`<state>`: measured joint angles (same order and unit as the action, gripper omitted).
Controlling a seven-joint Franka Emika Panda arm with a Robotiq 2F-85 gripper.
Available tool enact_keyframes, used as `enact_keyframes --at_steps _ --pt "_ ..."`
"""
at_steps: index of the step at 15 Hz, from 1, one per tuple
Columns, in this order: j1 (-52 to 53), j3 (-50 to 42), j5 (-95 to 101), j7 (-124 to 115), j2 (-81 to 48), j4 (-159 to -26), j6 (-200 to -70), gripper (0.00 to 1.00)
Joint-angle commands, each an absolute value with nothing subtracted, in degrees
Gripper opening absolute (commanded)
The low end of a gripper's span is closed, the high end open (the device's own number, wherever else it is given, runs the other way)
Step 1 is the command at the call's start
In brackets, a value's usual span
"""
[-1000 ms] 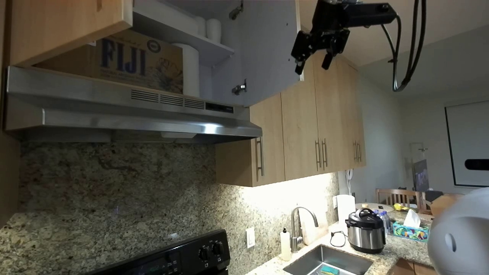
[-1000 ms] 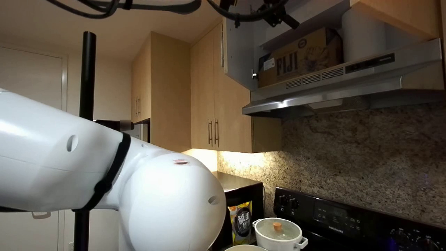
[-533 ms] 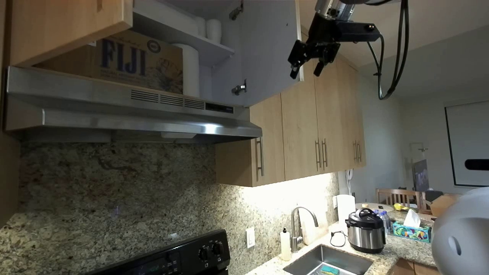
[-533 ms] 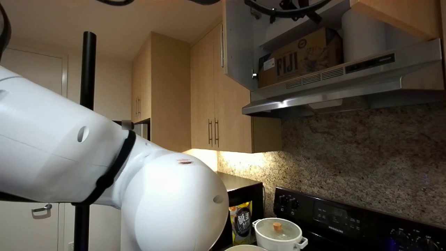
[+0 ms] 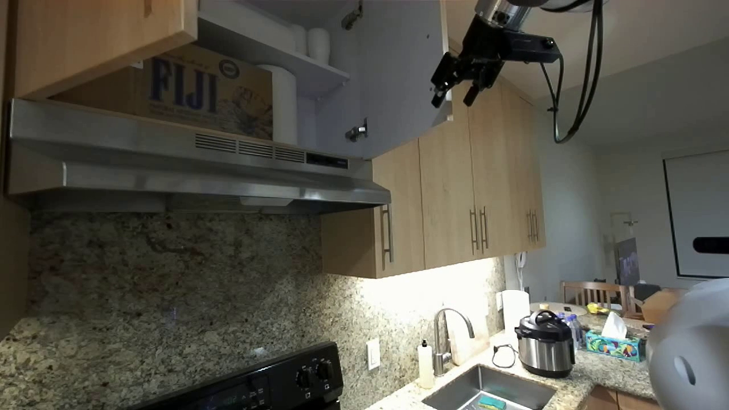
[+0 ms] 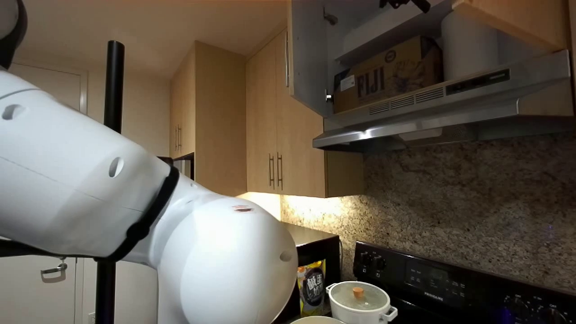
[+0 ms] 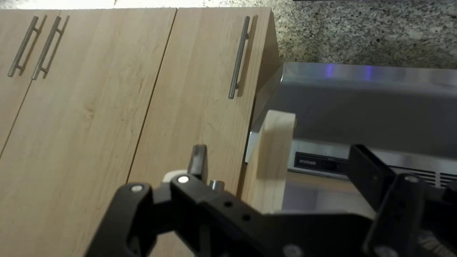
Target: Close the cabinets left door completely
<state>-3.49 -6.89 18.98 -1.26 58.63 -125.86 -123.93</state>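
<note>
Left door of cabinet open. Exterior view: box upper right, "FIJI"; stove lower right, "FRIGIDAIRE". Wrist view: hood right, inverted "BROAN". Pincer released.

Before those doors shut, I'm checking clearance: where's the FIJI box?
The FIJI box sits upper left in an exterior view, inside the open cabinet above the range hood, left of a white roll.

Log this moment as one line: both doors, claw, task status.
left door: open | right door: open | claw: open, right door's edge showing between jaws in wrist view, contact unclear | right-door closing: not done
</note>
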Motion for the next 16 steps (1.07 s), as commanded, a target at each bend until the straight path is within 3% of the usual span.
enact_keyframes --at_steps 1,9,16 --pt "-0.7 -9.1 15.3 5.0 55.3 -122.9 -126.2 1.0" --pt "3.4 -10.5 10.6 11.6 50.0 -118.2 -125.4 1.0" --pt "6.9 -6.0 9.6 14.6 50.3 -118.9 -125.0 1.0"
